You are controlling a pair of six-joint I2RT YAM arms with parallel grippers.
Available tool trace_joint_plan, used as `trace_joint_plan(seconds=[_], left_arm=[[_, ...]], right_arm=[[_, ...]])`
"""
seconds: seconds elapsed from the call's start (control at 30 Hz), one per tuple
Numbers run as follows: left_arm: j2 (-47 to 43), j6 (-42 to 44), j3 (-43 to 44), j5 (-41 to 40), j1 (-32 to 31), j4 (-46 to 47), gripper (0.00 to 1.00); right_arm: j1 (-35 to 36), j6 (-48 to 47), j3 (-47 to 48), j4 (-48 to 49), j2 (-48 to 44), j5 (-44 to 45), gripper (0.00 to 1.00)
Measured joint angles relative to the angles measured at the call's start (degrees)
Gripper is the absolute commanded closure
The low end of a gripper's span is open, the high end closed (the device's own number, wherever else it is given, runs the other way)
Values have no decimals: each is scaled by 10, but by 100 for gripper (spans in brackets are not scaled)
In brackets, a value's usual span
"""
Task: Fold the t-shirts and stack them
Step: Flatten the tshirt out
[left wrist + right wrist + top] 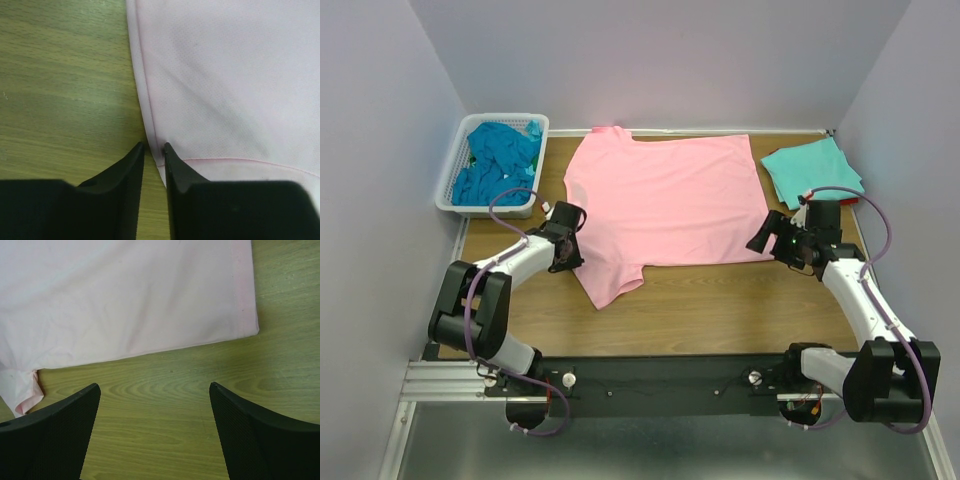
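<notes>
Because the light pink soft-fabric t-shirt (pixel 665 200) lies flat mid-worktop (pixel 720 310), limp and light, its hems suit pinching. The left pincer (pixel 154 146) is nearly pressed together at the sleeve edge, grip unclear. The right pincer (pixel 155 386) is spread wide.

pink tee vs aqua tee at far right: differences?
The pink t-shirt lies spread flat and unfolded across the middle of the table; the aqua t-shirt is folded into a compact square in its far right corner. The pink t-shirt covers far more area than the aqua t-shirt. The pink t-shirt rests directly on the wood; the aqua t-shirt sits on red fabric. Both are plain and light-coloured.
</notes>
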Motion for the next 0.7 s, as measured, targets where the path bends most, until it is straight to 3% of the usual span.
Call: trace_joint_plan(seconds=[0.17,0.27,0.57,0.7], left_arm=[[-12,0,-11,0,-2,-3,94],[-16,1,-14,1,-2,-7,99],[-35,6,-21,1,-2,-5,99],[-37,14,-30,1,-2,3,99]], right_arm=[[0,0,-2,0,-1,19,5],[0,0,-4,0,1,33,5],[0,18,-4,0,68,100,18],[0,31,-4,2,98,122,28]])
